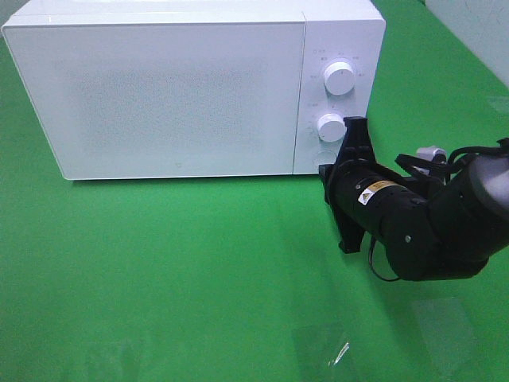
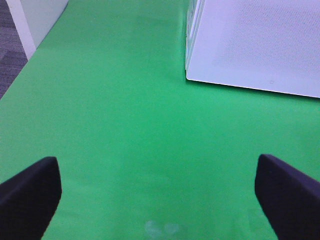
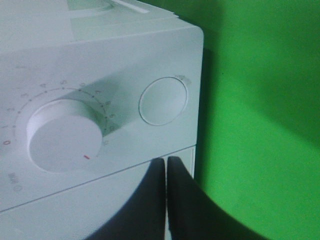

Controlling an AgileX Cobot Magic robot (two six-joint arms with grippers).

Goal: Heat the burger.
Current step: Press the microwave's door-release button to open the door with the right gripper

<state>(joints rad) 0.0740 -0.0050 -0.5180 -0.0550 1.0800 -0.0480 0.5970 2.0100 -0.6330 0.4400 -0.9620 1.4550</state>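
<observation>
Where the burger is: out of sight in every view. It is neither on the green surface (image 1: 199,278) nor near either tool. It probably sits inside the microwave (image 1: 48,48), behind the closed door (image 1: 175,99), but the white front shows nothing through it.
Burger from the right tool: if it is inside, it lies to the left of the tool in the high view, past the control panel (image 1: 314,97) and behind the door. This cannot be confirmed.
Right tool (image 1: 355,124): clenched, with its two pads pressed together and nothing between them. The tips are just below the lower knob (image 1: 331,127), by the round button at the panel's bottom.
Long axis: the right tool reaches in from the lower right of the high view and points up toward the panel.
Round button (image 3: 162,101): just below the lower knob — the wrist view shows it clear of the tips.
Left tool (image 2: 157,167): spread wide and empty over bare surface, with a corner of the microwave ahead and well apart. It does not appear in the high view.
Nearer arm: the right — only it is at the controls.
What the next move calls for: the gap between tips and round button. Pressed shut, the pads can push the button, so they would likely not need to part first.
</observation>
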